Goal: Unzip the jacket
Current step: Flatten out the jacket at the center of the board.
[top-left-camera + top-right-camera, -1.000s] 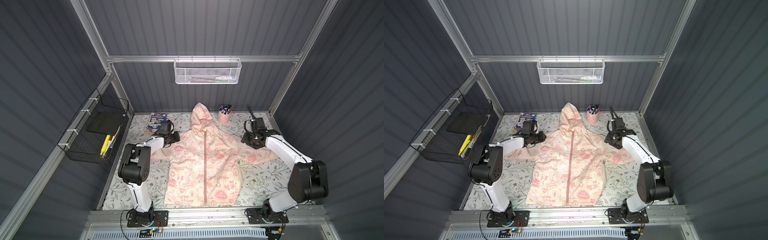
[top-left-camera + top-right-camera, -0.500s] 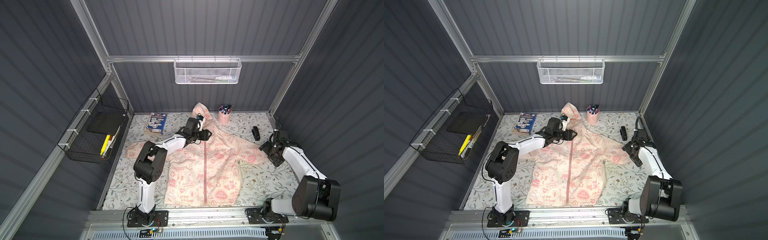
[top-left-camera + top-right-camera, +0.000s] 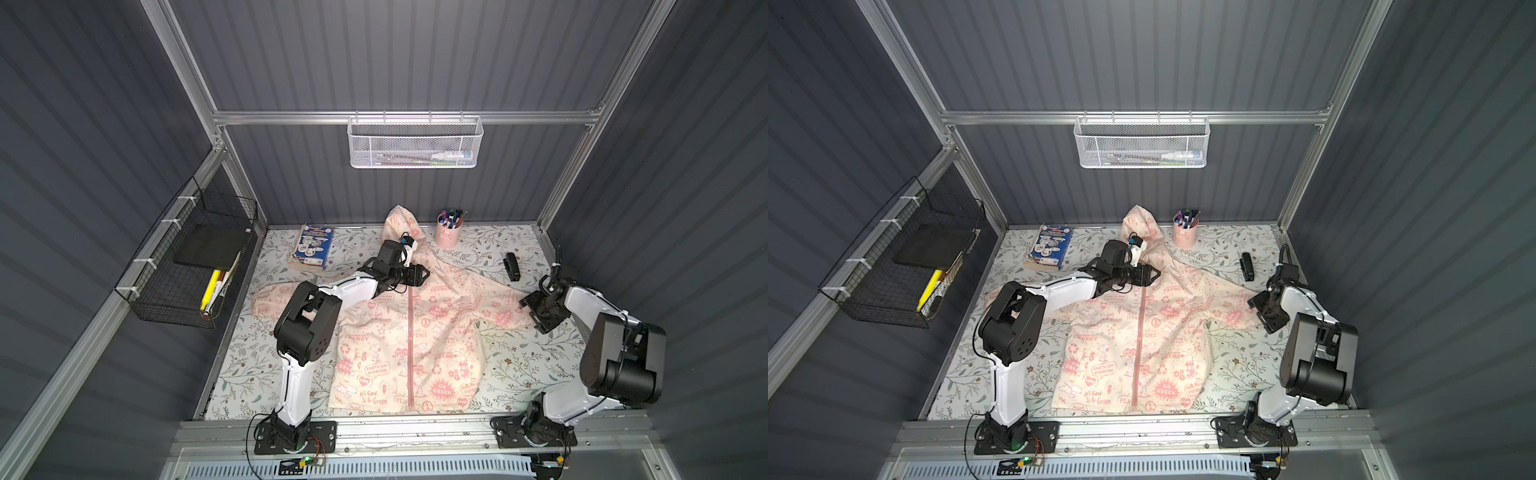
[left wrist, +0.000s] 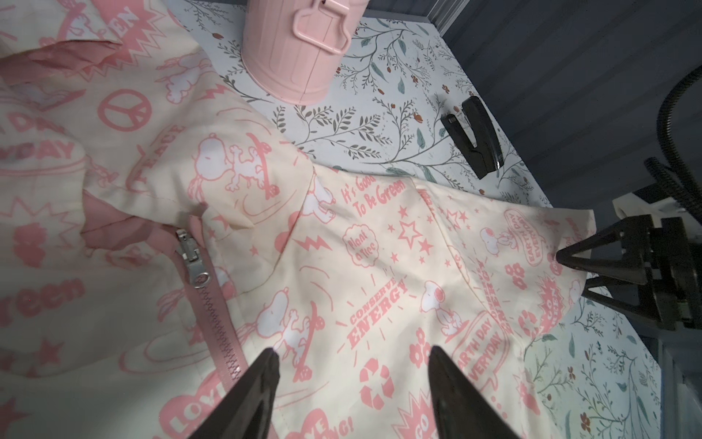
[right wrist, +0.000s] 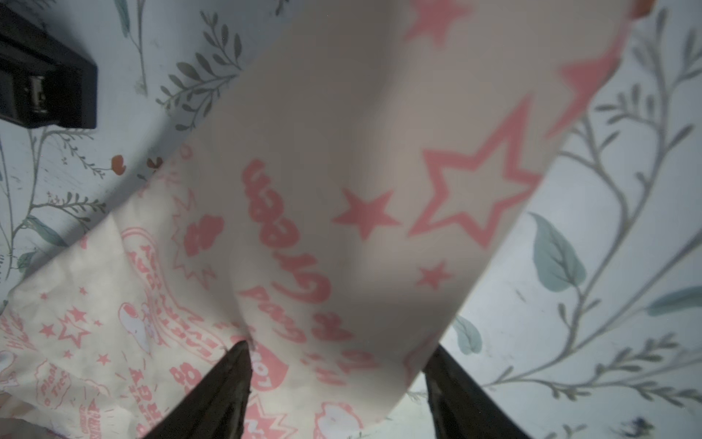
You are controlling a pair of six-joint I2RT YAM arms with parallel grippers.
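The cream jacket [image 3: 409, 340] with pink prints lies flat on its back in both top views [image 3: 1138, 332], sleeves spread and hood toward the back wall. Its pink zipper [image 3: 410, 332] is closed up to the collar. The metal pull [image 4: 194, 262] lies at the top. My left gripper [image 3: 424, 274] hovers over the collar just beside the pull. It is open [image 4: 353, 357], with only flat fabric beneath. My right gripper [image 3: 530, 316] is at the right sleeve cuff. Its jaws are open [image 5: 338, 355] and stand astride the raised sleeve end.
A pink pen cup [image 3: 449, 232] stands beside the hood at the back. A black stapler [image 3: 512, 268] lies behind the right sleeve. A book [image 3: 313, 247] sits at the back left. A black wire basket [image 3: 195, 266] hangs on the left wall, a white mesh one [image 3: 415, 143] on the back wall.
My left gripper moved from the left sleeve across to the collar. My right gripper moved right and toward the front, from over the stapler, which now lies bare, to the right sleeve cuff.
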